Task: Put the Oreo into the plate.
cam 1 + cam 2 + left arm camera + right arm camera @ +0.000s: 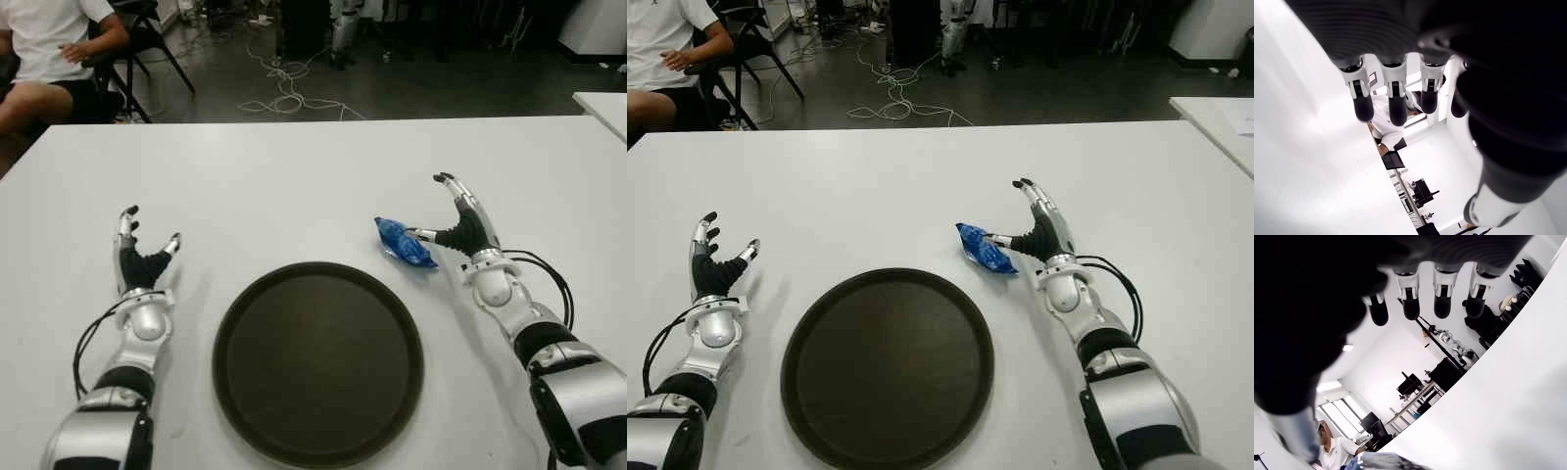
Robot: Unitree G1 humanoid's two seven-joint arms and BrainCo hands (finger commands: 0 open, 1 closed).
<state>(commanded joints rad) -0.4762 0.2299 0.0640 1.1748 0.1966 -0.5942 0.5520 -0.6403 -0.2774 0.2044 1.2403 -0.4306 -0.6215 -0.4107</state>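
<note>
The Oreo point(404, 243) is a small blue packet lying on the white table point(294, 186), just off the far right rim of the plate. The plate point(318, 362) is a round dark tray with nothing in it, near the table's front edge. My right hand point(434, 208) is right beside the packet on its right, fingers spread upward, thumb tip touching or nearly touching the wrapper. In the right wrist view the fingers point(1410, 303) stand straight and apart, with nothing grasped. My left hand point(152, 227) shows left of the plate, open and idle.
A person point(44, 49) in a white shirt sits on a chair beyond the table's far left corner. Cables point(284, 93) lie on the dark floor behind. Another white table's corner point(605, 106) shows at the far right.
</note>
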